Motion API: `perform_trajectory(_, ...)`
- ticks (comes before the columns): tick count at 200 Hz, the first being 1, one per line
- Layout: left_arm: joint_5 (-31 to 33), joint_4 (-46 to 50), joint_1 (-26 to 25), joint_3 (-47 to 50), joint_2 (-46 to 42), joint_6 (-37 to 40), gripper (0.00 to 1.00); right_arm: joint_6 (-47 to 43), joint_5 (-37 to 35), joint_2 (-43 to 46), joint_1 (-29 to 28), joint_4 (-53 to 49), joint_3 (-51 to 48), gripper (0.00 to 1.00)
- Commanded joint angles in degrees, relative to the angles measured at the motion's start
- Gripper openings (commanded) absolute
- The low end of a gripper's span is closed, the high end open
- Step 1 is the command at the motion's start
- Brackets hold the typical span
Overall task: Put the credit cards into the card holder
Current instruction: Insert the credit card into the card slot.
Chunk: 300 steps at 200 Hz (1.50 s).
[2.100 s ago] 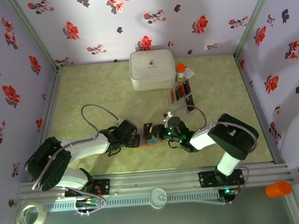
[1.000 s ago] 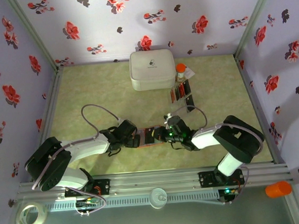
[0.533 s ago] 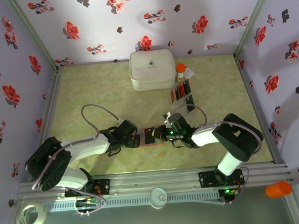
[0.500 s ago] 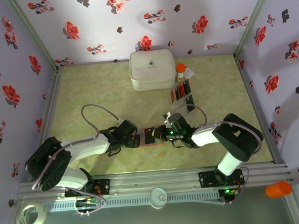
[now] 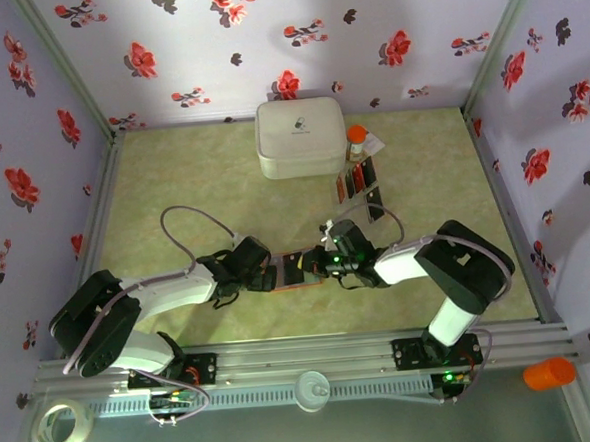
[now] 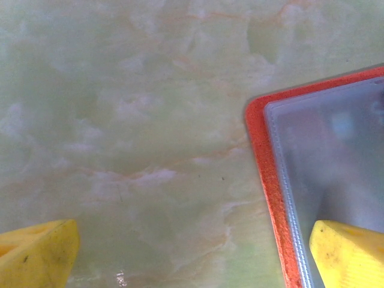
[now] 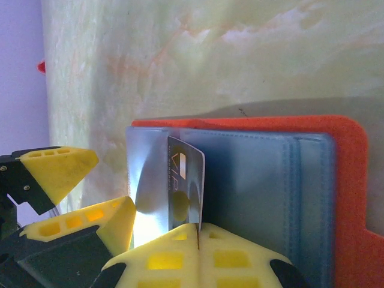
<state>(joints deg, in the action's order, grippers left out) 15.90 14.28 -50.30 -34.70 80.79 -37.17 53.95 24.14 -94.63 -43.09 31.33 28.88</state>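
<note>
The orange card holder (image 5: 301, 287) lies open on the table between the two arms, its blue-grey inside (image 7: 258, 180) facing up. My right gripper (image 7: 198, 231) is shut on a black credit card (image 7: 186, 186), which stands on edge with its far end against the left clear sleeve of the holder. My left gripper (image 6: 192, 258) is open at the holder's left edge (image 6: 264, 156); one yellow finger (image 6: 348, 255) rests on the sleeve, the other (image 6: 36, 255) is over bare table. More red and black credit cards (image 5: 356, 182) lie in a row further back.
A large white rounded case (image 5: 300, 138) stands at the back centre, with an orange-capped bottle (image 5: 356, 137) to its right, just behind the row of cards. Flowered walls close in the table on three sides.
My right gripper has come down slightly over the holder, with the black card tipped lower towards the sleeve. The left arm has not moved.
</note>
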Motion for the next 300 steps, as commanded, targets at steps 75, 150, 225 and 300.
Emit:
perform_trajectory(75, 0.9, 1.2, -0.7, 1.2, 0.6, -0.6, 0.99, -2.9, 2.0, -2.2, 0.5, -7.7, 2.1, 0.17)
perform_trajectory(150, 0.9, 0.7, -0.7, 1.4, 1.5, -0.4, 0.99, -11.6, -0.4, 9.0, 2.4, -26.9, 8.3, 0.47)
perform_trajectory(225, 1.0, 0.5, -0.7, 1.3, 1.6, -0.3, 0.99, -12.0, -0.8, 3.7, 0.8, -28.6, 14.7, 0.16)
perform_trajectory(300, 1.0, -0.1, -0.7, 1.7, 1.4, -0.4, 0.99, -10.8, -2.4, -5.9, -2.9, -28.0, 19.0, 0.11)
